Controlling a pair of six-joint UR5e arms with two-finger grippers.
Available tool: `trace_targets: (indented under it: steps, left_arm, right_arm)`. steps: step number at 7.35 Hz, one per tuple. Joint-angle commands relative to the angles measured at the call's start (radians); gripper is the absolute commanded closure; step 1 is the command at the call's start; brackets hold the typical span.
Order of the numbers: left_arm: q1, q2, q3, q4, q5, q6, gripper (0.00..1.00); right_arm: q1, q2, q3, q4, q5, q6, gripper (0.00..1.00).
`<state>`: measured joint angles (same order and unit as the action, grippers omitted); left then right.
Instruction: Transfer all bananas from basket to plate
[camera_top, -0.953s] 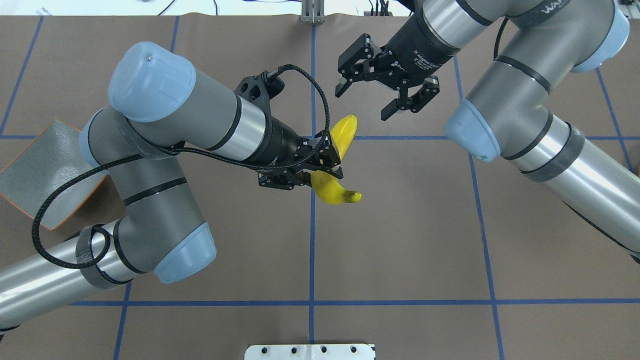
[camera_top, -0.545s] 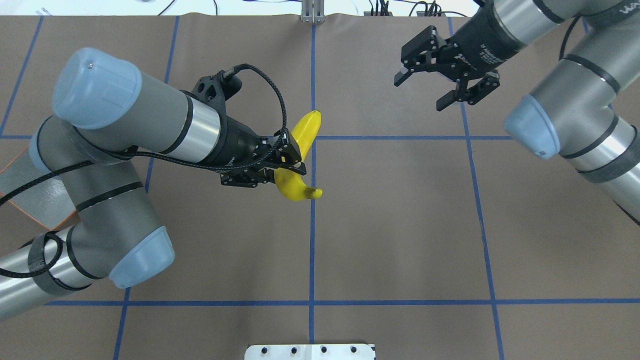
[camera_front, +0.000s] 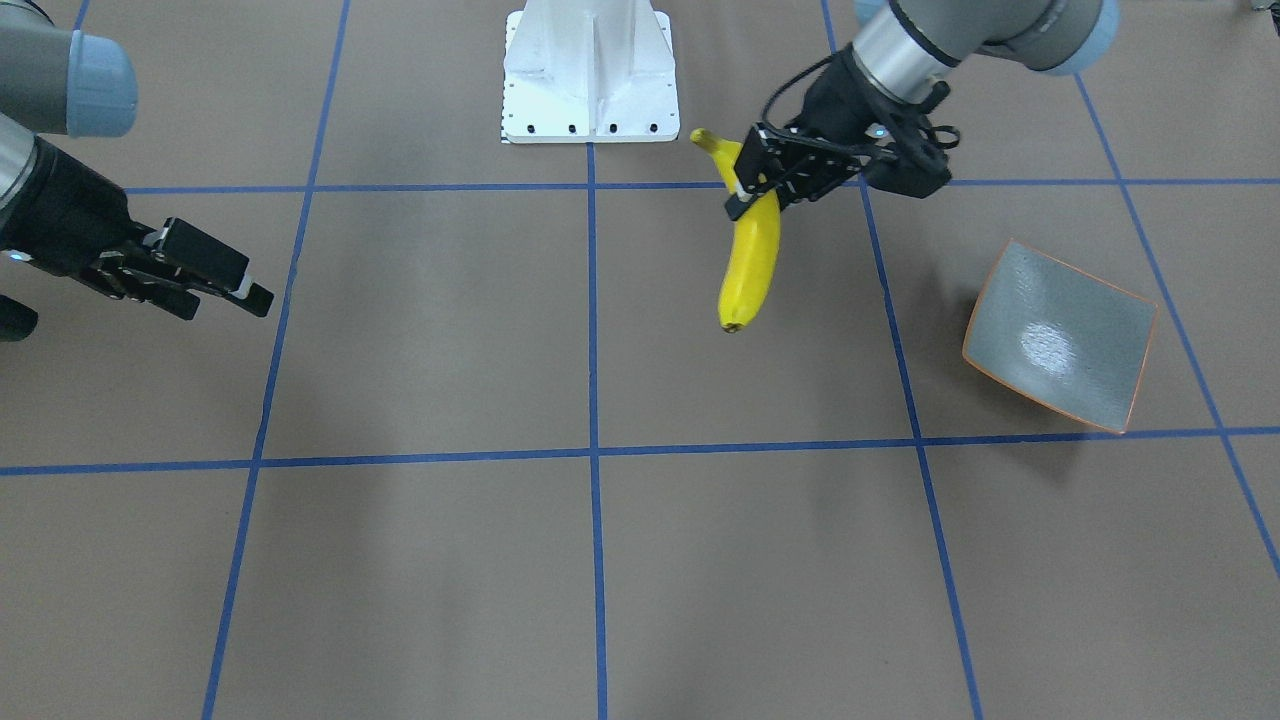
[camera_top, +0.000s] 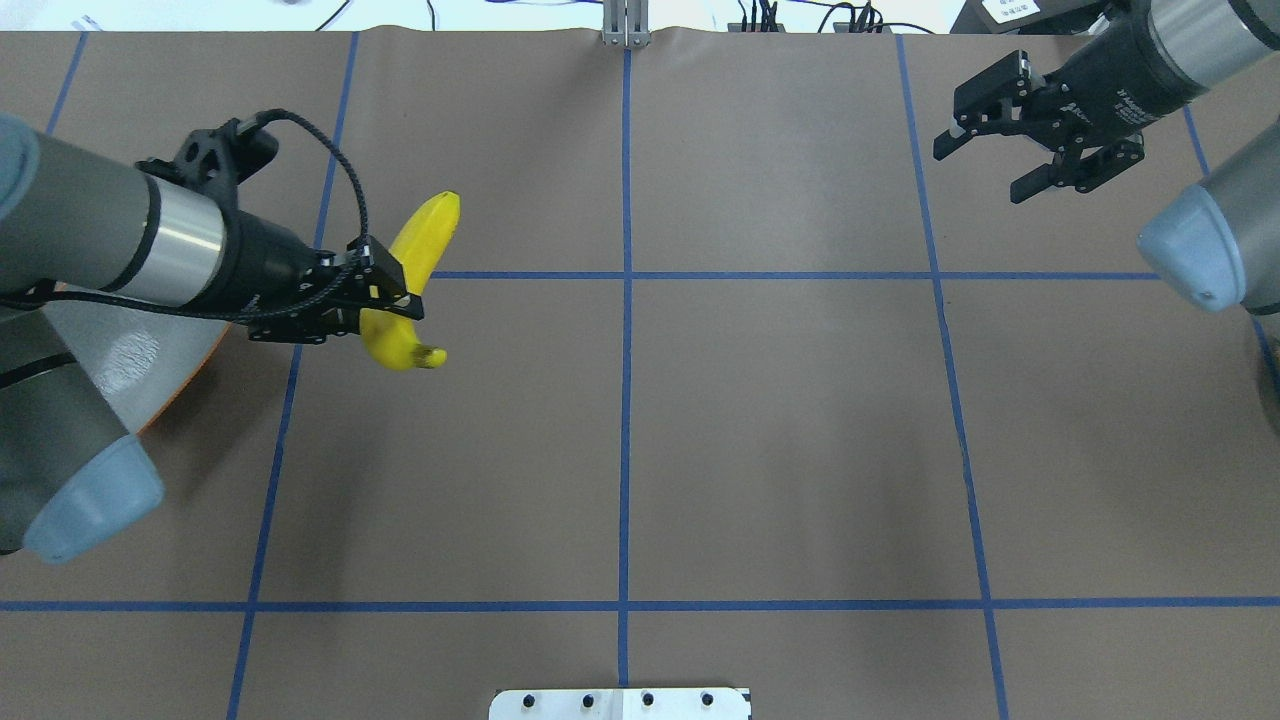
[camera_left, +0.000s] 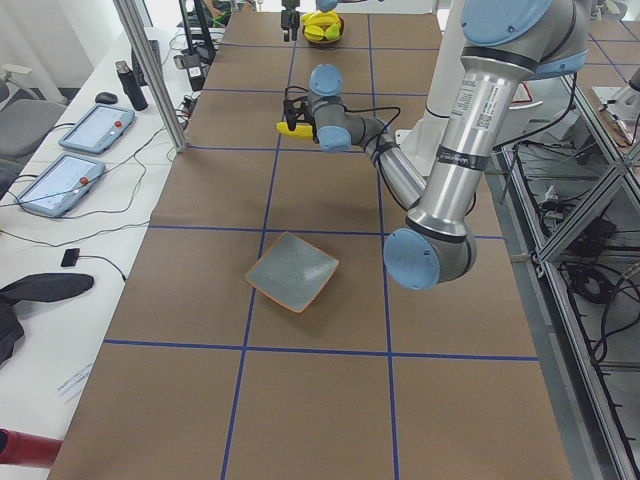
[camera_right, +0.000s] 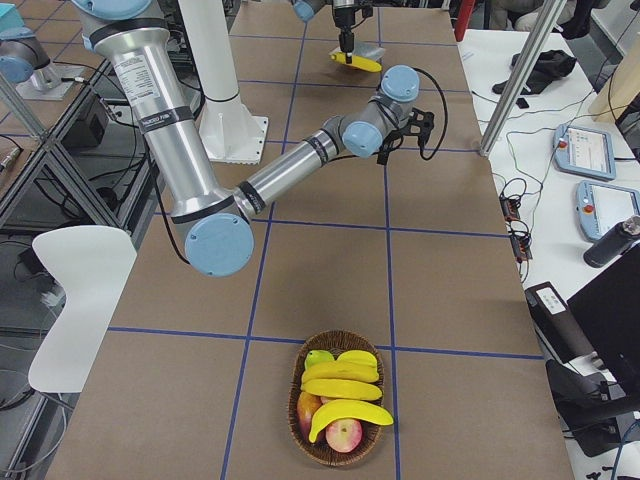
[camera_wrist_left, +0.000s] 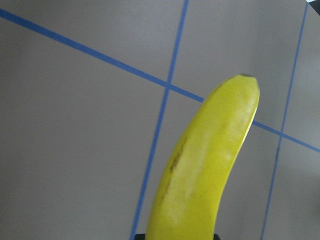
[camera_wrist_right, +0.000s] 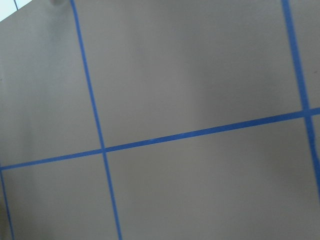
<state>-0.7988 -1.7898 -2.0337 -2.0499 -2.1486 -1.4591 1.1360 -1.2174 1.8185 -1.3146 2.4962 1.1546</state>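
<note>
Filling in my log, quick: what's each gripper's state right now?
Left gripper: closed, holding a banana.
Right gripper: open, holding nothing.

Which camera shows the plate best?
The front-facing view: the whole plate shows, nothing covering it. The left side view shows it whole but smaller; overhead, the left arm hides most of it; wrist cameras miss it.
</note>
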Motion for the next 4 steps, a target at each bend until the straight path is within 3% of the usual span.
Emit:
trace_targets:
  steps: [1, 2, 3, 4]
  left_arm:
    - [-0.104, 0.273, -0.01, -0.045, 0.001, 0.379, 1.0]
    - [-0.176, 0.329, 0.021, -0.056, -0.002, 0.526, 1.0]
    - [-0.19, 0.339, 0.085, -0.081, 0.001, 0.561, 1.0]
    - [-0.2, 0.342, 0.198, -0.189, 0.004, 0.551, 1.0]
  right_arm:
    - [0.007, -0.031, 0.001, 0.0, -0.057, -0.012, 0.0]
    - [0.007, -0.033, 0.001, 0.0, -0.063, -0.012, 0.0]
    - [0.007, -0.04, 0.001, 0.0, -0.069, -0.01, 0.0]
    - [0.007, -0.05, 0.001, 0.0, -0.086, -0.012, 0.0]
